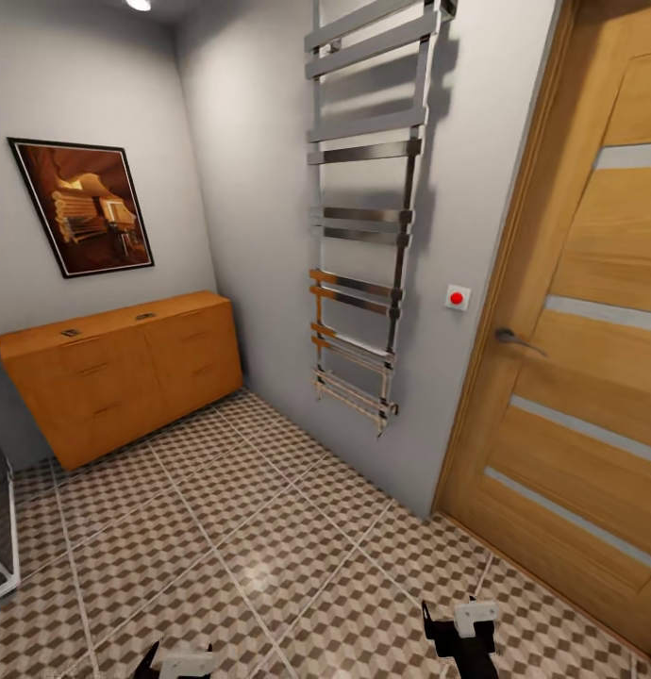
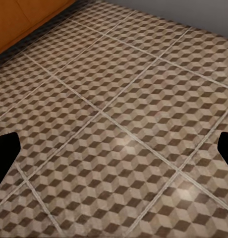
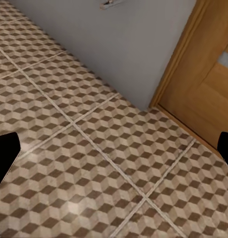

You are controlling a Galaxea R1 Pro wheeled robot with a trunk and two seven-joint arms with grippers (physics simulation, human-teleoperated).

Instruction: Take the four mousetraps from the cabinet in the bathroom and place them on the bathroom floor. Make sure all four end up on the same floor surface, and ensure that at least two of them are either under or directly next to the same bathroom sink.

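Observation:
The low orange-brown cabinet (image 1: 127, 372) stands against the far left wall. Two small flat dark-marked mousetraps (image 1: 71, 332) (image 1: 144, 316) lie on its top, too small to make out in detail. The cube-patterned bathroom floor (image 1: 250, 528) stretches between me and the cabinet. My left gripper (image 1: 179, 657) (image 2: 116, 151) hangs low over the tiles, open and empty, its dark fingertips (image 2: 5, 153) wide apart. My right gripper (image 1: 453, 624) (image 3: 116, 151) is also open and empty above the tiles near the door. The bathroom sink is out of view.
A chrome towel radiator (image 1: 363, 217) hangs on the grey wall ahead. A wooden door (image 1: 580, 377) with a lever handle is shut at the right, with a red button (image 1: 457, 298) beside it. A framed picture (image 1: 80, 207) hangs above the cabinet. A glass shower edge (image 1: 0, 528) is at far left.

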